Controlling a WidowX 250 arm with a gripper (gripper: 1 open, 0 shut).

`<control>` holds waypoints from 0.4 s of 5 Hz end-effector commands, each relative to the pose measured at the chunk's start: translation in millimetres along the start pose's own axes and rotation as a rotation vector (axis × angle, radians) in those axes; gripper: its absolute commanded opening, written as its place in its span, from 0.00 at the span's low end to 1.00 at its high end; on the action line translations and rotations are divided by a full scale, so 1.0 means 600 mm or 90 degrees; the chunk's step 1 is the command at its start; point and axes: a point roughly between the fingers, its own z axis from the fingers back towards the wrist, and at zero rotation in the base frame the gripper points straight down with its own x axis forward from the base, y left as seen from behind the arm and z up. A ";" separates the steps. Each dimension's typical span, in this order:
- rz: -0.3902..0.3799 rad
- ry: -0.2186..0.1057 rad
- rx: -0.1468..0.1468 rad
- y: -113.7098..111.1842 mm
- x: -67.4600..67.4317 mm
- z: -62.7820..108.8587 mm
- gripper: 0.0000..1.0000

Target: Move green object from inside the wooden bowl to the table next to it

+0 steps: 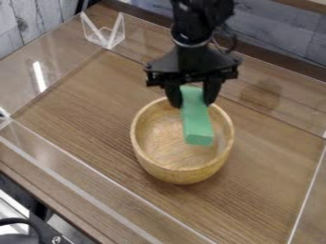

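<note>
We count one black robot arm, its dark two-fingered gripper (192,88) closed on the upper end of one flat, elongated bright-green block (196,116). The block is tilted, its lower end over the inside of one round light-tan wooden bowl (143,143). We see one brown wood-grain table (254,195) beneath the bowl, and one clear plastic stand (105,32) near the top left. One black cable (26,225) curls at the lower left.

The gripper hides the block's top edges and part of the bowl's far rim. The arm is cut off above, and we cannot tell whether the block touches the bowl.
</note>
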 end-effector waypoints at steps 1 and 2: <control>0.000 -0.027 -0.030 0.003 0.020 0.048 0.00; -0.020 -0.031 -0.043 0.007 0.055 0.054 0.00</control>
